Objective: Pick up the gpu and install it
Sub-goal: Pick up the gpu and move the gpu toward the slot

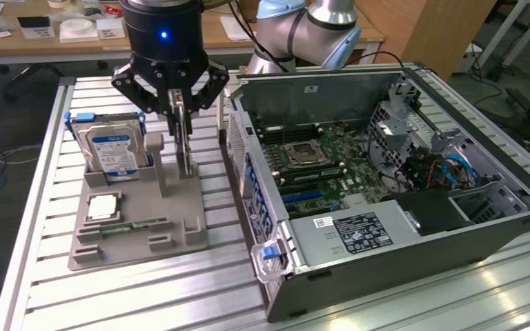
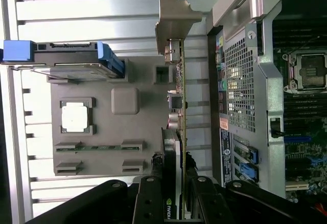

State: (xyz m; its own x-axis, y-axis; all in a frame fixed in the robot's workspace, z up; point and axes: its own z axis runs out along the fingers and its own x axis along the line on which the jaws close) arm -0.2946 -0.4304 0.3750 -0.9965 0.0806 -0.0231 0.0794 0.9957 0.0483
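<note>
The gpu stands on edge, a thin card with a silver end bracket and a green board edge. My gripper comes down from above and is shut on the card's upper edge, with black fingers on both faces. The card's lower edge is level with the grey holder tray. Whether it is clear of the slot I cannot tell. The open computer case lies beside the tray, on the exterior view's right, its motherboard exposed.
On the tray are a silver hard drive with a blue label, a CPU chip and a RAM stick. The case's rear panel is close beside the card. Everything rests on a slatted aluminium table.
</note>
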